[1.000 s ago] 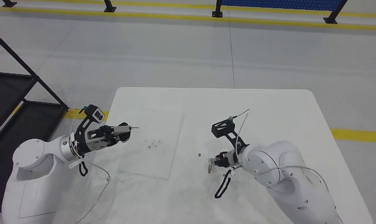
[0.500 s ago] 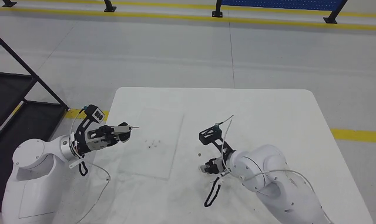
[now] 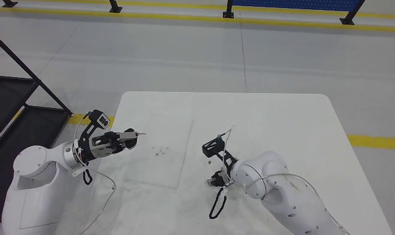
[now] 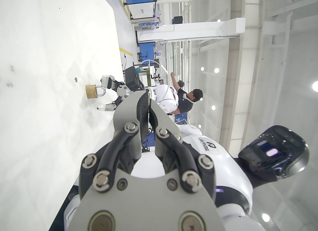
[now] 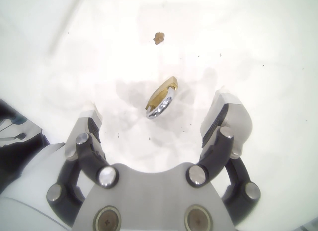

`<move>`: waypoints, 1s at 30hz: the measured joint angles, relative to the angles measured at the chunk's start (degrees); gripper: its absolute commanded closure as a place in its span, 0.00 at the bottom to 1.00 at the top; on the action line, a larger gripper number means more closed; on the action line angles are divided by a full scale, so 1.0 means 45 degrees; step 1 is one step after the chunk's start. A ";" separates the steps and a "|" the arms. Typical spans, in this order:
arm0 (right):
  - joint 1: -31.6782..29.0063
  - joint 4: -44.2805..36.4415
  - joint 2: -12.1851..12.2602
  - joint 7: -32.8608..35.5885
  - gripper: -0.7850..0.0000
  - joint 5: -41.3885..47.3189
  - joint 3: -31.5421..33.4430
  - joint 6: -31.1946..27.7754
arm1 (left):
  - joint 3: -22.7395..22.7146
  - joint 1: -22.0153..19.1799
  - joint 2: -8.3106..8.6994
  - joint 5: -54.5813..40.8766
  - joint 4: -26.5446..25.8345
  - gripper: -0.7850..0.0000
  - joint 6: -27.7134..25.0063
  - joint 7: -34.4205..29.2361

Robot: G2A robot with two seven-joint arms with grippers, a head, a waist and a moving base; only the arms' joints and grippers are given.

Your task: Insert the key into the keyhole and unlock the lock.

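The right tool (image 5: 159, 108) hangs low over the white bench (image 3: 278, 118) with its jaws spread wide, one finger on each side of the small brass padlock with a silver shackle (image 5: 161, 95). Neither finger touches it. The padlock lies on the bench a little left of the middle and towards the near side, with its shackle end turned towards this tool. A small brown scrap (image 5: 159, 38) lies just beyond it on the far side.

The left tool (image 3: 133, 136) is held above the left edge of the bench, well apart from the padlock. Its jaws are pressed together, and a thin metal key (image 3: 141, 134), as I take it to be, juts from the tip towards the right.

The step in hand seems to be gripping the padlock so that the key can be brought to it.

Several things could go wrong from here:
- The body is small and smooth. If the fingers close off-centre, or catch the rounded shackle, the padlock may skid or twist away.
- A grip that covers the keyhole face, or leaves it turned away from the left tool, would leave the key no way in.
- The key is thin and held only at its end, so a slightly skewed approach could push it askew in the jaws or shove the padlock out of its grip.
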 measured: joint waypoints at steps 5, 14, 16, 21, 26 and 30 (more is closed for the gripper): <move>0.0180 0.0197 0.0033 0.0000 0.29 0.0211 -0.0175 0.0000 | 0.0000 0.0000 0.0000 0.0000 0.0000 1.00 0.0000 0.0000; 0.0537 0.0537 0.0080 0.0000 0.52 0.0581 -0.0347 0.0001 | 0.0000 0.0000 0.0000 0.0000 0.0000 1.00 0.0000 0.0000; 0.0592 0.0628 0.0083 0.0000 0.53 0.0648 -0.0380 0.0001 | 0.0000 0.0000 0.0000 0.0000 0.0000 1.00 0.0000 0.0000; 0.0770 0.0804 0.0068 0.0000 0.56 0.0782 -0.0490 0.0001 | 0.0000 0.0000 0.0000 0.0000 0.0000 1.00 0.0000 0.0000; 0.0837 0.0909 0.0040 0.0000 0.60 0.0832 -0.0519 0.0002 | 0.0000 0.0000 0.0000 0.0000 0.0000 1.00 0.0000 0.0000; 0.0820 0.0963 0.0022 0.0000 0.67 0.0776 -0.0512 0.0002 | 0.0000 0.0000 0.0000 0.0000 0.0000 1.00 0.0000 0.0000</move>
